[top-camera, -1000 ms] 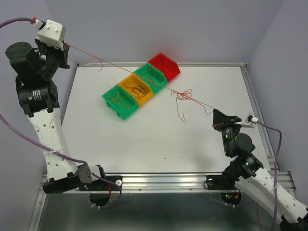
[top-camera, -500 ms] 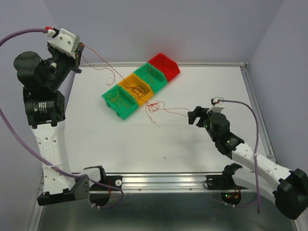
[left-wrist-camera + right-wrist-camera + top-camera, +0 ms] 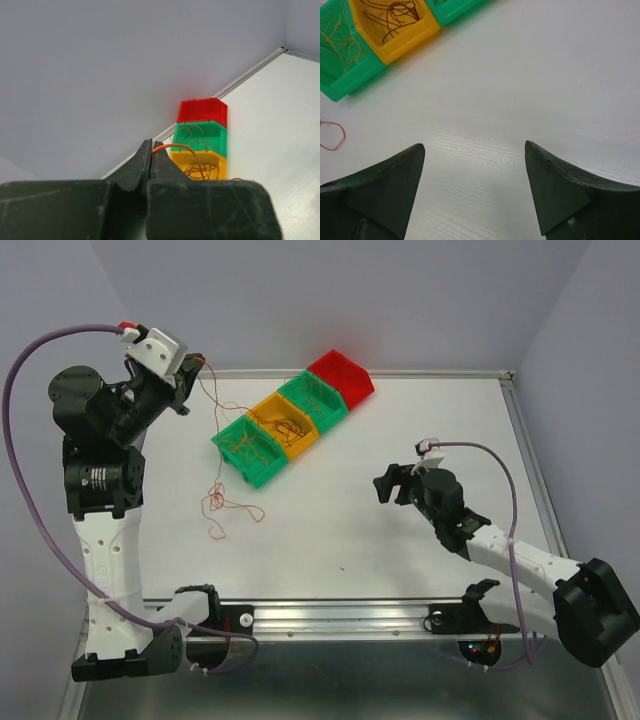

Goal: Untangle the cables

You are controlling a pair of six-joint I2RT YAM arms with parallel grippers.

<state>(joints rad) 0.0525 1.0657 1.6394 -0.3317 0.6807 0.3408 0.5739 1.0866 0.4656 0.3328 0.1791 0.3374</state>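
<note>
- one hair-thin orange-red cable [image 3: 215, 502] hangs from the pinched-together left gripper [image 3: 151, 155] down to the table
- its bottom end is a loose curly tangle, lying flat near the green bin [image 3: 264, 476]
- more fine wires sit curled inside the bins: yellowish wires [image 3: 335, 35] in green, dark wires [image 3: 395, 15] in the yellow bin [image 3: 405, 42]

the bench top [image 3: 400, 540] was white and matt, with a fine wood-like grain showing close up; the rail [image 3: 350, 611] along its near edge looked like brushed metal, dully shiny; the bins [image 3: 265, 475] toward the far edge were moulded plastic, smooth with a slight gloss; the red bin [image 3: 341, 373] looked a little translucent; the cables [image 3: 214, 500] were hair-fine, smooth-coated wires; the left gripper [image 3: 151, 152] and the right gripper [image 3: 474, 146] had dark matt plastic fingers, faintly scuffed; the arm shells [image 3: 105, 540] were smooth white plastic; the walls [image 3: 400, 300] were matt.
</note>
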